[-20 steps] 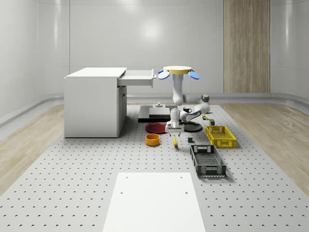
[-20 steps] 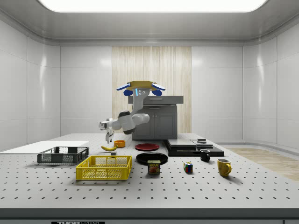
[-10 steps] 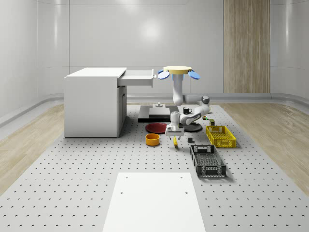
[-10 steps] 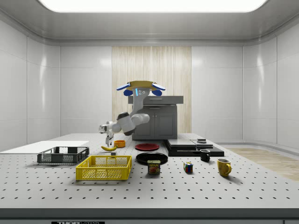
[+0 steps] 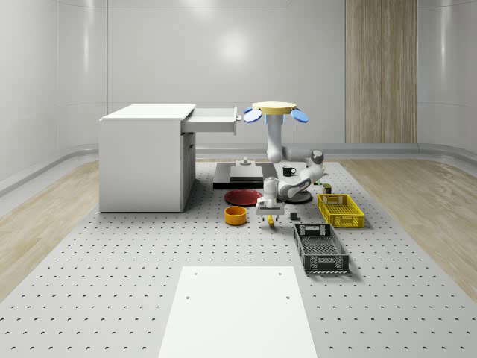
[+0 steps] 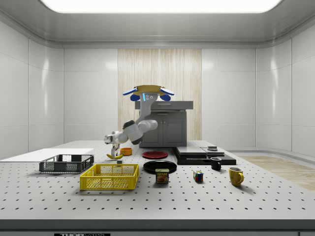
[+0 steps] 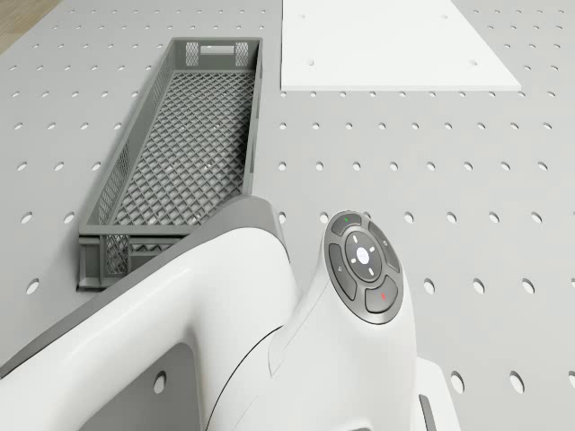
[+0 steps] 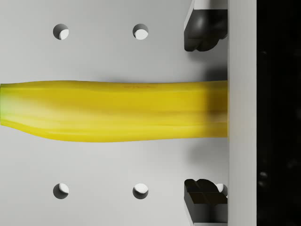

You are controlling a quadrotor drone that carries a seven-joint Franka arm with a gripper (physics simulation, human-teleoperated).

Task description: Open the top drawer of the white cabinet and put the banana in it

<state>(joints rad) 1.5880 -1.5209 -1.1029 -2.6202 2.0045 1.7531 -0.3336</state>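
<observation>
- We see the drone (image 5: pixel 273 110) hovering above the perforated table (image 5: pixel 134 261), just off the open end of the white cabinet (image 5: pixel 141 158), over the dark plates behind the banana.
- In the side view we find the drone (image 6: pixel 147 91) in front of the cabinet (image 6: pixel 165 125), with the arm (image 6: pixel 140 124) bent down toward the side view's left.
- The top drawer (image 5: pixel 215 119) stands pulled out toward the whole-scene view's right, and its front panel sits near the drone's rotors.
- We follow the arm (image 5: pixel 287 175) down to the gripper (image 5: pixel 269 218), which points straight at the table right over the banana (image 5: pixel 270 221).
- From the side we see the gripper (image 6: pixel 115 155) low over the banana (image 6: pixel 114 157), which lies flat on the table.
- Through the wrist camera the banana (image 8: pixel 113 110) runs across between the two dark fingertips (image 8: pixel 202 30), one on each side of it, with bare table showing in the gaps: the fingers are spread wide and grip nothing.
- The orange bowl (image 5: pixel 235 215) sits just beside the banana on the whole-scene view's left, and the red plate (image 5: pixel 243 197) lies behind it.
- We spot the yellow basket (image 5: pixel 340 209) and the grey crate (image 5: pixel 320 247) on the whole-scene view's right, apart from the banana.
- From the drone's own camera we look over the white arm link (image 7: pixel 296 341) at that grey crate (image 7: pixel 184 157) and the white sheet (image 7: pixel 386 45) lying on the table.
</observation>
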